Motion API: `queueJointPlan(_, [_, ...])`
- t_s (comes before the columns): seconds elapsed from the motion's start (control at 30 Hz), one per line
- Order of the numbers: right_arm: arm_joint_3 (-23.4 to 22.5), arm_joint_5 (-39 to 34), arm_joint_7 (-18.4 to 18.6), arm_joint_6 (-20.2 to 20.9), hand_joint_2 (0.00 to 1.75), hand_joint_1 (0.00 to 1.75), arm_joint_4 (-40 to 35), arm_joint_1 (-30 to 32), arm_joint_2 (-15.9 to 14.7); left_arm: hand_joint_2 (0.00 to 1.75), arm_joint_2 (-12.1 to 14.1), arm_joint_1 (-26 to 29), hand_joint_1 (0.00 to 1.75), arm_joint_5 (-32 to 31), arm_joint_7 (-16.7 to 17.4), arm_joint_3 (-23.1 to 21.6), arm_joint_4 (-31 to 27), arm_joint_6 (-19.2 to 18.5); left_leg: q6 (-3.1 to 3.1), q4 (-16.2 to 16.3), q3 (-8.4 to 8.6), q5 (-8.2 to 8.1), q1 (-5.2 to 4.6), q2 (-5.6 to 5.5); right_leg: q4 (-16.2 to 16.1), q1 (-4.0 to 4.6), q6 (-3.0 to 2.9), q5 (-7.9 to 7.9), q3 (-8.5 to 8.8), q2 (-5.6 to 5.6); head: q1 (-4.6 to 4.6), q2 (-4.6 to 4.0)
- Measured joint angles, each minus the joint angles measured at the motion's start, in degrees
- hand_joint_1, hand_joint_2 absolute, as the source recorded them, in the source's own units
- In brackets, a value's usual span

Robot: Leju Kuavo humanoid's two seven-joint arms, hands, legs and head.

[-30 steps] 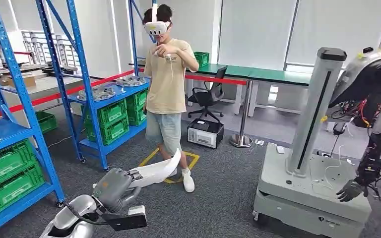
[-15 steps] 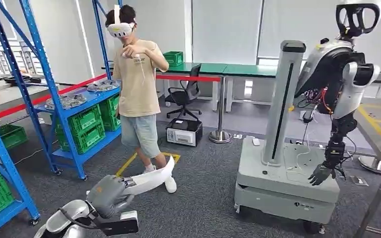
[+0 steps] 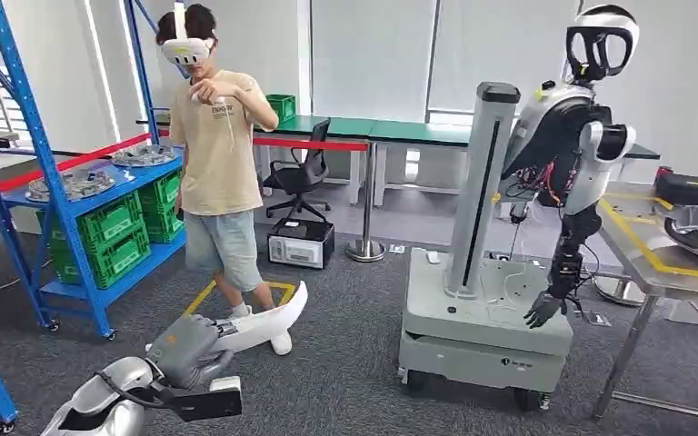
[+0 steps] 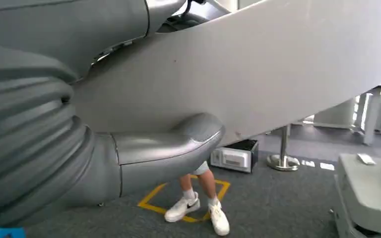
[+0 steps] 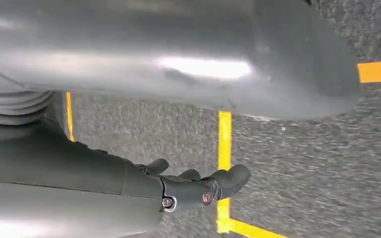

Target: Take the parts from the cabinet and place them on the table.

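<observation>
My left hand (image 3: 186, 348) grips one end of a long, curved white part (image 3: 264, 322) low at the front left, above the grey carpet. In the left wrist view the same white part (image 4: 258, 79) lies across the hand (image 4: 104, 144), with the thumb pressed beneath it. The right hand (image 5: 188, 186) hangs over the carpet with its dark fingers loosely stretched out and nothing in them. At the far right stands a metal table (image 3: 654, 263) with a grey shaped part (image 3: 695, 232) and a black box (image 3: 689, 189) on it.
A person (image 3: 218, 163) in a headset stands close ahead of the held part. Another humanoid (image 3: 582, 154) hangs on a column over a grey wheeled base (image 3: 482, 327) between me and the table. A blue rack (image 3: 82, 195) with green crates is at the left.
The camera has turned to the right, so the rack, person and other robot slid left and the metal table came into view. My left hand still holds the white part.
</observation>
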Motion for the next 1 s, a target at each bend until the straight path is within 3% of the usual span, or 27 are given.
queueJointPlan(0.07, [0.0,0.09,0.15,0.0,0.0,0.0,0.0,0.0,0.0,1.75,0.0,-0.07,1.75,0.0,-0.02,0.0,0.0,-0.02,0.04,0.06,0.04,-0.04,-0.27,0.96,-8.48,0.47,-0.84,4.07,4.75,-0.63,0.0,0.0])
queueJointPlan(0.1, [0.0,0.11,0.15,0.0,0.0,0.0,0.0,-0.06,0.0,1.75,-0.04,-0.17,1.75,0.0,-0.02,0.0,0.0,-0.02,0.03,0.1,0.08,-0.08,-0.38,1.36,-13.35,0.89,-1.41,5.73,7.59,-1.97,0.02,0.0])
queueJointPlan(0.13, [0.0,0.11,0.15,0.0,0.0,0.0,0.0,-0.23,-0.02,1.75,-0.04,-0.26,1.75,0.0,-0.02,0.0,-0.02,-0.02,-0.16,0.18,-0.02,-0.18,-0.78,1.78,-15.83,1.51,-2.04,4.96,8.65,-3.71,-0.02,0.0])
queueJointPlan(0.27, [0.0,0.11,0.24,0.02,0.0,0.0,0.0,-0.13,0.0,1.75,-0.46,-0.39,1.75,0.0,-0.04,-0.02,0.0,-0.09,-1.12,-0.06,0.31,-0.33,-0.82,3.28,-16.17,1.47,-2.56,5.62,8.39,-1.67,0.0,0.0])
queueJointPlan(0.3, [0.0,0.13,0.37,0.02,0.0,0.0,0.0,-0.1,0.02,1.75,-0.4,-0.45,1.75,0.0,-0.04,-0.02,-0.02,-0.22,-1.69,0.24,-0.04,-0.69,-0.85,2.56,-16.7,1.0,-2.93,6.04,8.76,-1.42,0.0,0.0])
queueJointPlan(0.33, [-0.02,0.2,0.48,-0.02,0.0,0.0,0.0,-0.04,0.02,1.75,-0.26,-0.5,1.75,0.02,0.02,-0.02,0.0,-0.33,-2.12,1.45,-0.5,-1.7,-0.62,0.59,-16.87,0.84,-3.07,6.11,8.8,-1.17,-0.04,0.0])
queueJointPlan(0.37, [-0.02,0.26,0.5,-0.04,0.0,0.0,0.0,-0.07,0.02,1.75,-0.22,-0.54,1.75,0.13,0.02,-0.02,-0.04,-0.37,-2.35,4.58,-1.83,-3.8,-0.54,-0.58,-16.87,0.75,-3.2,6.17,8.72,-1.03,-0.07,0.0])
queueJointPlan(0.43, [-0.02,0.94,0.52,-0.46,0.0,0.0,0.0,-0.18,0.02,1.75,-0.04,-0.04,1.75,0.44,0.02,-0.04,-0.07,-0.7,-2.78,13.06,-5.61,-7.51,-0.12,-1.32,-16.87,0.69,-3.36,6.22,8.67,-0.32,-0.07,0.0])
queueJointPlan(0.47, [-0.02,1.31,0.52,-0.59,0.0,0.0,0.0,-0.17,0.04,1.75,0.18,0.41,1.75,0.52,0.15,-0.04,-0.07,-0.92,-2.86,15.79,-6.9,-8.0,0.05,-1.35,-16.84,0.63,-3.36,6.21,8.68,0.08,-0.09,0.0])
queueJointPlan(0.5, [-0.02,1.51,0.55,-0.68,0.0,0.0,0.0,-0.08,0.04,1.75,0.24,0.7,1.75,0.55,0.15,-0.07,-0.07,-1.05,-2.87,15.68,-6.93,-7.08,0.16,-1.36,-16.83,0.58,-3.35,6.21,8.69,0.4,-0.07,0.0])
queueJointPlan(0.53, [-0.02,1.97,0.61,-0.92,0.0,0.0,0.0,-0.01,0.04,1.75,0.35,0.74,1.75,0.59,0.15,-0.09,-0.11,-1.14,-2.86,13.46,-6.07,-5.2,0.26,-1.36,-16.74,0.49,-3.3,6.21,8.68,0.64,-0.07,0.0])
queueJointPlan(0.6, [0.02,2.34,0.59,-1.22,0.0,0.0,0.0,0.01,0.04,1.75,0.42,0.6,1.75,0.68,0.31,-0.09,-0.55,-1.16,-2.8,4.4,-1.95,-0.15,0.42,-1.5,-16.5,0.31,-2.92,6.06,8.72,0.93,-0.07,0.0])
queueJointPlan(0.67, [0.04,2.49,0.59,-1.36,0.0,0.0,0.0,-0.13,0.04,1.75,0.37,0.41,1.75,0.72,0.31,-0.11,-0.7,-1.31,-2.65,0.2,0.03,-0.27,0.38,-2.42,-15.89,0.61,-2.06,6.01,8.08,1.2,-0.09,0.0])
queueJointPlan(0.7, [0.07,2.54,0.59,-1.42,0.0,0.0,0.0,-0.13,0.04,1.75,0.37,0.57,1.75,0.74,0.31,-0.13,-0.79,-1.6,-2.22,0.5,-0.34,-0.26,0.35,-2.41,-16.11,0.49,-1.68,6.27,7.84,1.36,0.0,0.0])
queueJointPlan(0.73, [0.07,2.65,0.61,-1.4,0.0,0.0,0.0,-0.04,0.04,1.75,0.37,0.82,1.75,0.74,0.31,-0.13,-0.87,-1.64,-2.16,0.29,-0.41,-0.14,0.44,-2.41,-15.88,0.7,-2.04,6.0,7.73,1.38,-0.04,0.0])
queueJointPlan(0.77, [0.09,2.82,0.59,-1.42,0.0,0.0,0.0,0.04,0.02,1.75,0.37,0.85,1.75,0.77,0.33,-0.17,-0.96,-1.73,-2.14,0.3,-0.44,-0.12,0.39,-2.43,-15.98,0.66,-2.87,6.32,7.73,1.44,-0.02,0.0])
queueJointPlan(0.87, [0.09,2.99,0.63,-1.49,0.0,0.0,0.0,0.09,0.04,1.75,0.39,0.83,1.75,0.9,0.33,-0.17,-1.12,-1.77,-1.66,0.31,-0.45,-0.01,0.23,-2.53,-16.53,0.63,-2.84,6.49,8.1,1.38,-0.02,0.0])
queueJointPlan(1.0, [0.09,3.17,0.92,-1.64,0.0,0.0,0.0,-0.03,0.04,1.75,0.39,0.83,1.75,0.98,0.33,-0.17,-1.11,-1.94,-1.32,0.33,-0.47,0.05,0.17,-2.52,-17.06,0.58,-2.36,6.8,8.34,1.37,-0.02,0.0])
